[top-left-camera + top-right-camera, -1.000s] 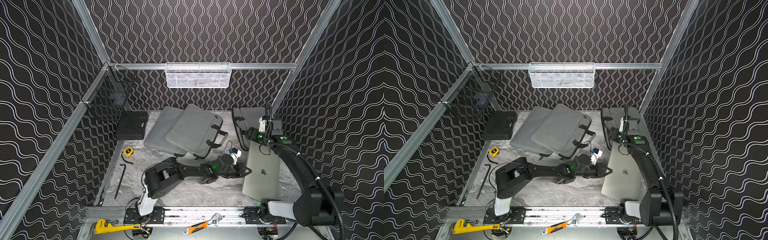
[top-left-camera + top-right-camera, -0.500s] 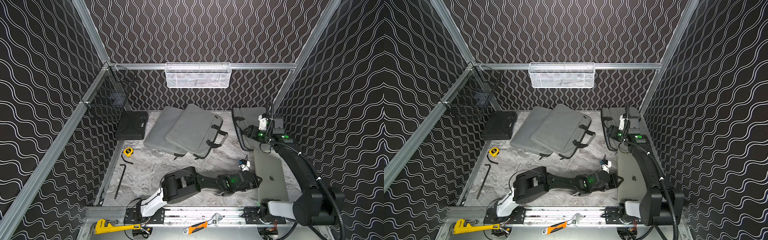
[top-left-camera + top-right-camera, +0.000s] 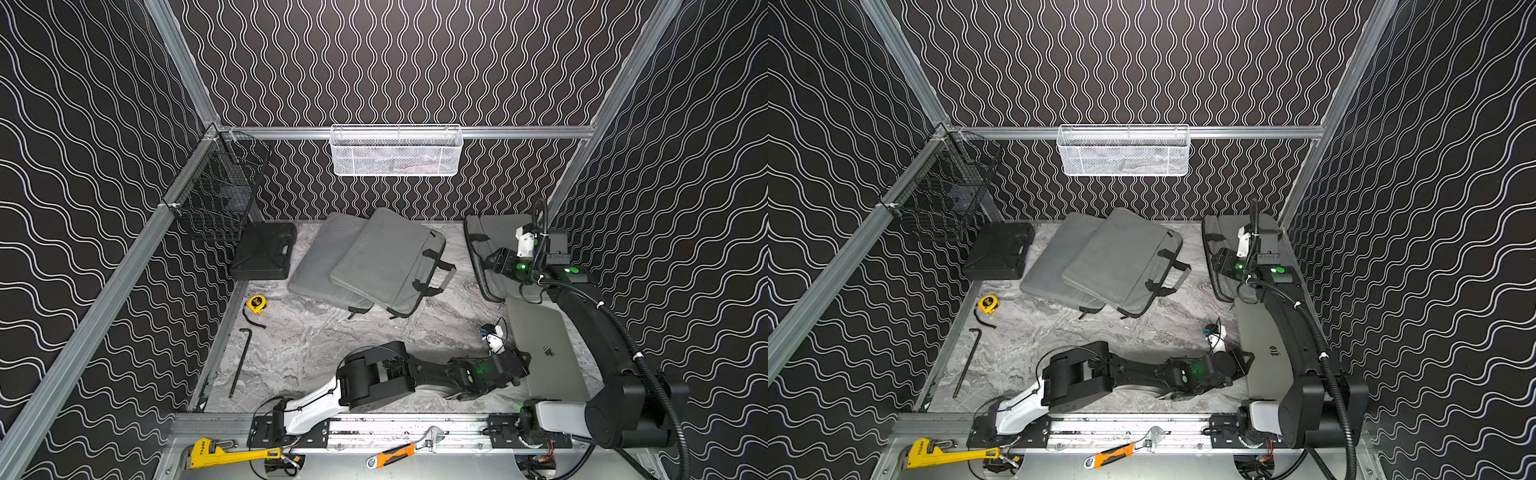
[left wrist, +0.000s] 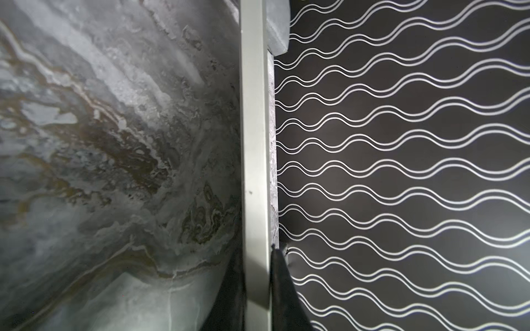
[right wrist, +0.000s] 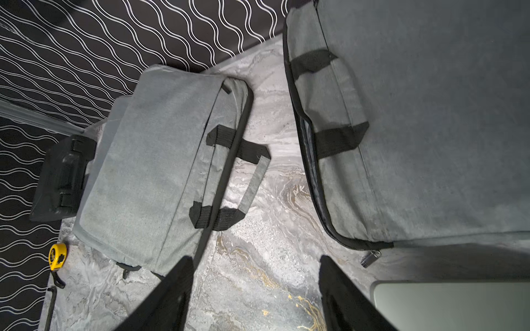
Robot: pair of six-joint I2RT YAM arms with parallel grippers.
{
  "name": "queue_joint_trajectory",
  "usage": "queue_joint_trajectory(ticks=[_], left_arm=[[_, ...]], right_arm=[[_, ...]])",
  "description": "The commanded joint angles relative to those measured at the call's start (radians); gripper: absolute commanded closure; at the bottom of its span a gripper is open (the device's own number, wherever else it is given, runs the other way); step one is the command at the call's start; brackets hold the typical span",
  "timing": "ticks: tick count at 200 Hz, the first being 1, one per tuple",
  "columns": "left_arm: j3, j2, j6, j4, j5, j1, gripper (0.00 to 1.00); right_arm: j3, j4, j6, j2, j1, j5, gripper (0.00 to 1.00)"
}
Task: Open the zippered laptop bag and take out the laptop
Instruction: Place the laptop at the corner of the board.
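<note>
Black walls (image 3: 395,62) with white wavy lines close in three sides of an aluminium-framed cell. A grey marbled tabletop (image 3: 316,345) fills the floor.

The left arm (image 3: 374,378) lies low and stretched along the front of the table, reaching toward the right side. The right arm (image 3: 590,320) rises from the front right corner and bends forward to the back right.

Two shut grey bags (image 3: 386,257) overlap at the back middle. The unzipped laptop bag (image 3: 494,232) lies in the back right corner, its side seam gaping in the right wrist view (image 5: 430,129). The silver laptop (image 3: 540,328) lies closed on the right side of the table, outside that bag and just in front of it.

The left gripper (image 3: 525,365) pinches the laptop's left edge; the left wrist view shows the thin edge (image 4: 255,143) clamped between both fingers. The right gripper (image 5: 255,258) hovers spread over bare marble beside the open bag, holding nothing.

A white mesh basket (image 3: 397,151) hangs on the back rail, and a black case (image 3: 264,251) and a yellow tape measure (image 3: 256,304) sit at the left.
</note>
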Motion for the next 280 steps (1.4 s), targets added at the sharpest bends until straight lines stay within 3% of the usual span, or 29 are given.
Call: queue_joint_trajectory(ticks=[1,148,183,239,280], left_arm=[[-0.001,0.025,-0.050,0.101,-0.067,-0.007,1.00],[0.114,0.161,-0.032,0.085,-0.034,-0.004,1.00],[0.073,0.145,-0.027,0.084,-0.029,0.005,0.81],[0.018,0.087,0.033,0.021,0.012,0.017,0.41],[-0.100,-0.029,0.134,-0.020,0.014,0.047,0.38]], right_arm=[[0.003,-0.002,-0.013,-0.022,0.001,0.010,0.30],[-0.019,0.051,0.000,-0.037,0.001,0.059,0.29],[-0.030,0.061,0.006,-0.032,0.002,0.067,0.29],[0.013,0.046,-0.016,-0.017,0.001,0.164,0.29],[0.029,0.050,-0.016,0.005,0.001,0.177,0.29]])
